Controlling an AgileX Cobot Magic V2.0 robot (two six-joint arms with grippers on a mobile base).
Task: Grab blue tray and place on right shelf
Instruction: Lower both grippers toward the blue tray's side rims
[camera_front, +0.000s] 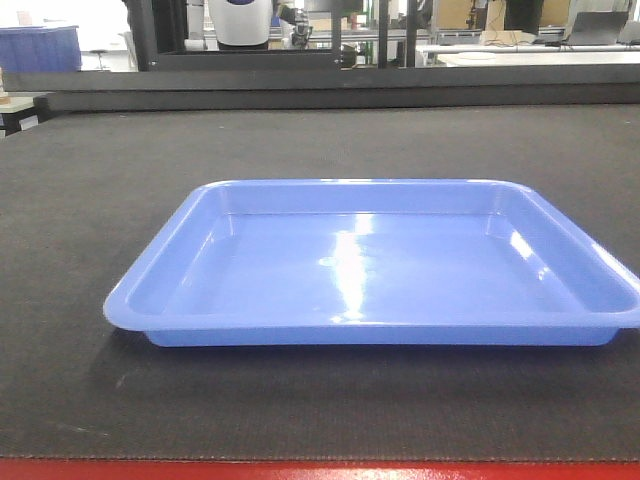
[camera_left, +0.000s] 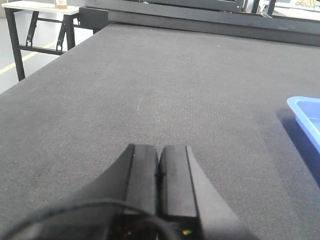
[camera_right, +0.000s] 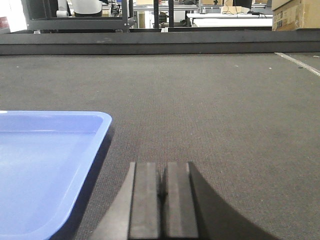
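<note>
Surrounding blue tray (camera_front: 370, 265): dark textured mat (camera_front: 90, 220).

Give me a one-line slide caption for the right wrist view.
Right gripper, shut and empty, poised to the right of the blue tray on the dark mat.

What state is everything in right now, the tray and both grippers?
blue tray: empty, right way up, lying flat on the dark mat, not held.
left gripper: jaws shut, holding nothing, to the left of the tray and apart from it.
right gripper: jaws shut, holding nothing, to the right of the tray and apart from it.
</note>
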